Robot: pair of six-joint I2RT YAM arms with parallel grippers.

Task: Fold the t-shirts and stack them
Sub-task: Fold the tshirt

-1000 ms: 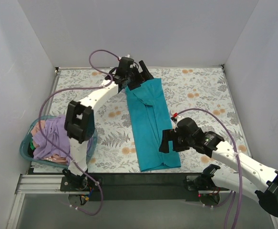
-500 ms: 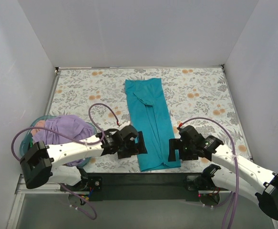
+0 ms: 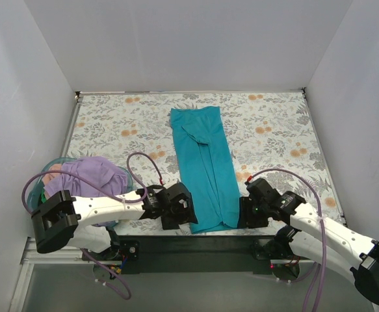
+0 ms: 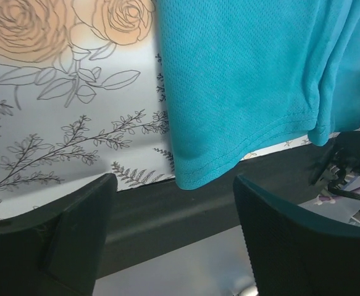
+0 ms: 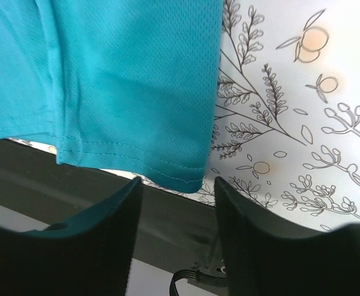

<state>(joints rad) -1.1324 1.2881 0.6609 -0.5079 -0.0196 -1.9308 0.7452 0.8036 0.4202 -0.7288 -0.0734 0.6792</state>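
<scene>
Top external view: teal t-shirt (image 3: 205,169) is lying folded lengthwise on the counter (image 3: 274,123).
Left end effector (image 4: 176,216): spread apart, aiming at the left hem corner.
Right end effector (image 5: 176,209): spread apart, aiming at the right corner.
Risk: grabbing one layer only, undoing the fold.

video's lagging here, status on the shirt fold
Left pincer open, right pincer open, one at each near hem corner. Teal shirt laid out, folded into a long strip. Nothing in the way.
</scene>
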